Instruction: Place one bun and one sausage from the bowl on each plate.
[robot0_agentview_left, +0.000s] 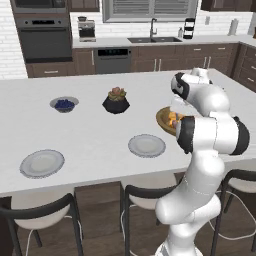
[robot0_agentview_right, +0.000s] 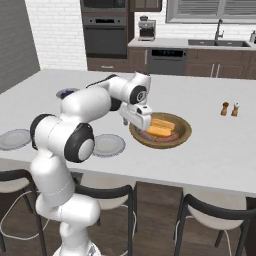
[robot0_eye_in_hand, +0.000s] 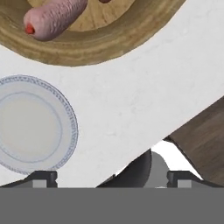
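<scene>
Bowl (robot0_agentview_right: 184, 131) beside bent arm; fingers (robot0_eye_in_hand: 43, 177) spread wide, pointing down

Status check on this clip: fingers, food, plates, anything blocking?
Gripper open, empty, beside bowl. Buns and sausages in bowl. Both plates bare. Nothing in the way.

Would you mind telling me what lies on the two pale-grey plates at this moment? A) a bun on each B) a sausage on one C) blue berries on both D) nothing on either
D: both plates are bare, while buns and sausages lie in the bowl.
</scene>
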